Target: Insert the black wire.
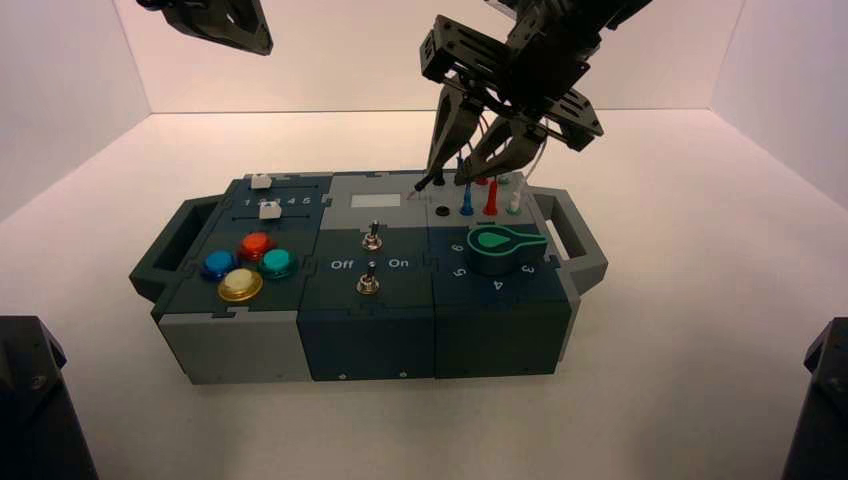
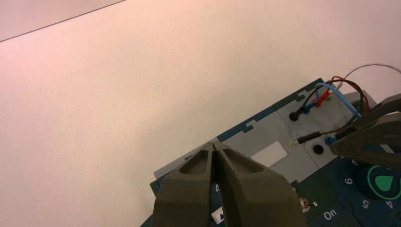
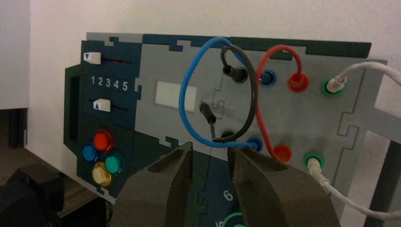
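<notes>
Right gripper (image 3: 211, 152) spread wide, empty, over the box's far right | black wire (image 3: 254, 101) far right, near plug (image 3: 207, 113) loose beside black socket (image 3: 228, 135) | likely light, springy; grip plug body

Matte black arms (image 1: 545, 62) (boxy joints, visible screws), black tapered pincers (image 3: 210, 189).

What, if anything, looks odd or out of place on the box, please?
One thing: the black wire's loose plug hangs beside the white panel, outside the empty black socket, while its other end sits in the far black socket.
</notes>
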Robot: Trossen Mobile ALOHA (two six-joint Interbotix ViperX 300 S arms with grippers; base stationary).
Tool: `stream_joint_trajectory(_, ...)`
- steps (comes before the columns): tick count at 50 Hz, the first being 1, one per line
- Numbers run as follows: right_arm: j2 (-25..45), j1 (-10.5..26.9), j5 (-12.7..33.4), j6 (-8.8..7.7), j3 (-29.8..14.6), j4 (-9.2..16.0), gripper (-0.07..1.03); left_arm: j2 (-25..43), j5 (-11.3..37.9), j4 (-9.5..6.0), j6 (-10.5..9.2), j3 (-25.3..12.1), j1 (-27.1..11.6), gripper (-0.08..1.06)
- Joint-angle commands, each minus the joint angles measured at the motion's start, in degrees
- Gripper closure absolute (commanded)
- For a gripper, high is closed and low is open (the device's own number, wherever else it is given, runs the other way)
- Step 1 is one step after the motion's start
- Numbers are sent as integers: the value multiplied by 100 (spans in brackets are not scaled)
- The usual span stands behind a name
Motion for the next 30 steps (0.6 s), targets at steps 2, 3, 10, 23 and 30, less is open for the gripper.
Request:
stream_joint_trajectory(2,-9,176,-167,26,-114,53,55,-53,-53,18,35,-123,-9,101)
stream_joint_trajectory(3,0,185,-176,26,-114,53,55,-53,-53,18,35,-123,-9,101)
stream_joint_trajectory(10,79,255,-272,26,-132,123,55,-53,-53,18,35,-114,-18,101)
stream_joint_trajectory(23,-26,308,-334,44,-97,149,55,-53,-53,35,70,-123,-18,101)
stream_joint_trajectory(30,-88,404,-457,62,-97,167,55,-53,-53,35,70,-114,-9,101)
